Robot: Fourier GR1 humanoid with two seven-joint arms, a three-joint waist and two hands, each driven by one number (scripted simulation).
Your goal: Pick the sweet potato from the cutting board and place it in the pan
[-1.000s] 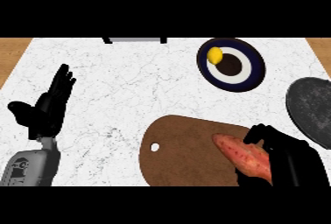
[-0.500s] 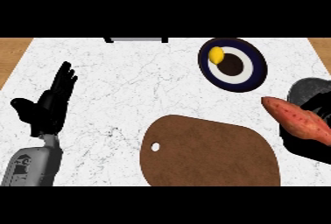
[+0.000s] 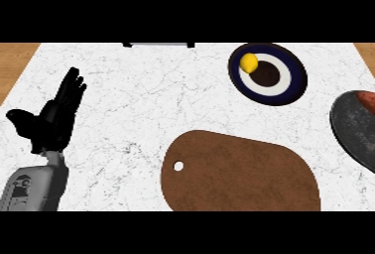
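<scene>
**Handling the sweet potato at the pan**

Resting at the worktop's right edge, the sweet potato [image 3: 366, 100] shows only its tip over the pan [image 3: 350, 130]. Judged stiff, heavy, tapered: grasp mid-body. Cutting board [image 3: 242, 171] bare. Left hand [image 3: 55, 116] open, idle; right hand unseen.

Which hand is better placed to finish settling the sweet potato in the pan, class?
The right, most likely. The sweet potato and pan sit at the counter's far right edge, the right hand's side, though that hand is out of view. The left hand rests open far left, beyond the cutting board.
</scene>
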